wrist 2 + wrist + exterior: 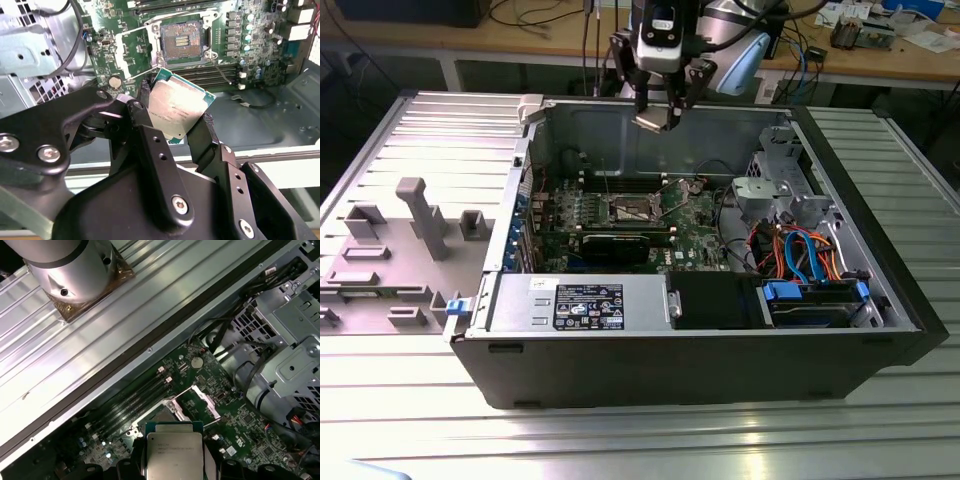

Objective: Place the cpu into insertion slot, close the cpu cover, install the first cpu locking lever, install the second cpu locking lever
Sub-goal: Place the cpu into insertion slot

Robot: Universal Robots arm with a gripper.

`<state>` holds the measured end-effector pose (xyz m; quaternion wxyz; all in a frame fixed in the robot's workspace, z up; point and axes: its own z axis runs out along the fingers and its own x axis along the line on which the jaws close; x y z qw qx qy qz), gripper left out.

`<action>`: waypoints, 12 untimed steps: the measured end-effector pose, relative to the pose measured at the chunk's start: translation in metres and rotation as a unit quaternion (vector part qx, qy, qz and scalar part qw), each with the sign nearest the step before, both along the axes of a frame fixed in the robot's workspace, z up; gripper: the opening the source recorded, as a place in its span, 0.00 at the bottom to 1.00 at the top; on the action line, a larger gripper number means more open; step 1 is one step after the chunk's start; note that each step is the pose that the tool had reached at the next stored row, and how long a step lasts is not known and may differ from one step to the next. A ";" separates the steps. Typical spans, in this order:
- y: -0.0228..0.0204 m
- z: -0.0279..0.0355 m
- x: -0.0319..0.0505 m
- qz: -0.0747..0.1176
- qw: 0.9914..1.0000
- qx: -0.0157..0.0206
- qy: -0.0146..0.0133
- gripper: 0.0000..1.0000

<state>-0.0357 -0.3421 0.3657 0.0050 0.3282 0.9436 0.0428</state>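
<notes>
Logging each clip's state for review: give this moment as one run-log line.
gripper: shut on cpu | cpu: held in air, not seated | insertion slot: empty, uncovered

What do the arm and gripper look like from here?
The gripper is matte black: two angular fingers on bar linkages, dotted with small holes and silver screw heads. The arm is silver-grey tubing with a pale blue joint cover.

Robotics lab or electronics workshop. An open desktop computer case sits on a ribbed aluminium counter, with grey fixture blocks beside it and a robot arm above. The wooden counter behind carries loose cables and small electronics.
</notes>
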 end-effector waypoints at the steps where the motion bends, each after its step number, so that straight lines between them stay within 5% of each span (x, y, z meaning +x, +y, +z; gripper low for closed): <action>1: 0.0000 -0.0005 0.0000 -0.005 1.000 0.000 0.000 0.55; 5: 0.0000 -0.0015 0.0000 -0.027 1.000 0.000 0.000 0.55; 12: 0.0000 -0.0016 0.0000 -0.029 1.000 0.000 0.000 0.55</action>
